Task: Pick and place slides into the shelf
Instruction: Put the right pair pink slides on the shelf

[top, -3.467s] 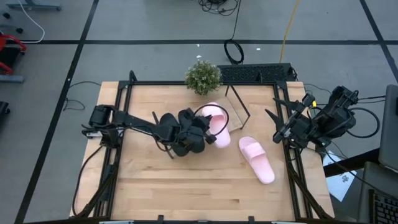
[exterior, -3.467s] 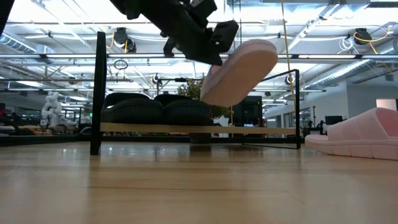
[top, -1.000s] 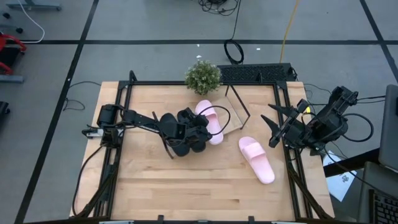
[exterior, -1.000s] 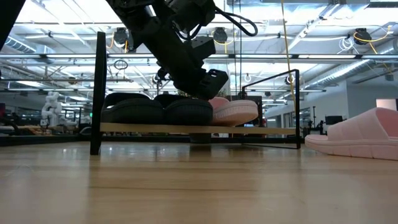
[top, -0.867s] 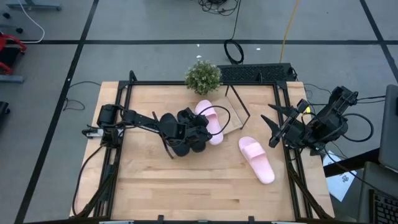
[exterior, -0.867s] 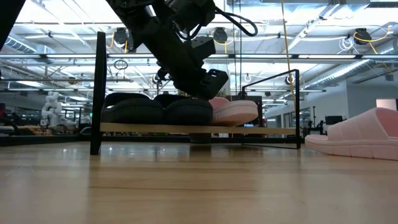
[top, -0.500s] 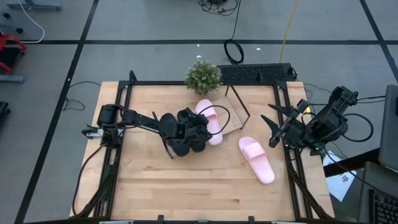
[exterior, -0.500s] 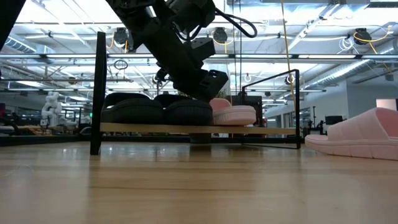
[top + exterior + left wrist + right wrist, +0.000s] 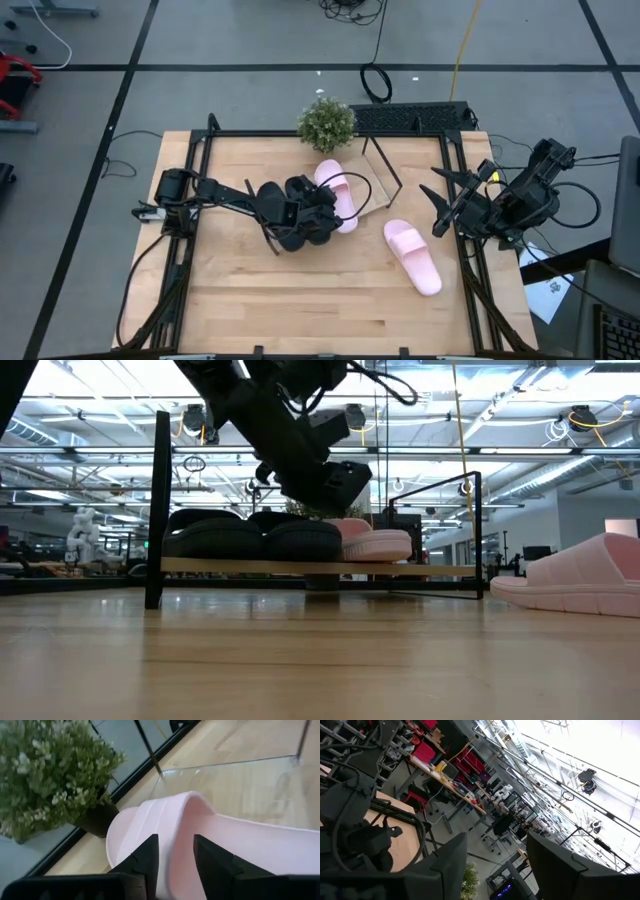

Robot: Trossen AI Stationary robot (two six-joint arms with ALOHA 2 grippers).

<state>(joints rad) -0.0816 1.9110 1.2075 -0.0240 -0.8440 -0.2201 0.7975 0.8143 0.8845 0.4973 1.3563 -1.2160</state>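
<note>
The shelf (image 9: 300, 568) carries two black slides (image 9: 215, 537) (image 9: 300, 540) and one pink slide (image 9: 375, 542), all lying sole-down on its slanted board. My left gripper (image 9: 345, 485) hovers just above that pink slide (image 9: 165, 820), fingers a little apart, open and holding nothing. In the high view the left arm covers most of the black slides (image 9: 300, 238). The second pink slide (image 9: 412, 256) lies sole-down on the table to the right of the shelf. My right gripper (image 9: 440, 202) waits open at the table's right edge.
A small potted plant (image 9: 326, 123) stands at the table's far edge behind the shelf, with a black keyboard (image 9: 410, 118) to its right. Black metal frame rails run along the table's edges. The bare wooden tabletop (image 9: 300, 290) stretches toward the near edge.
My left gripper has come down and let go of the pink slide on the shelf. The slide's near end has dropped slightly and drawn back, so it now lies flat on the board beside the black pair. The right arm has kept still.
</note>
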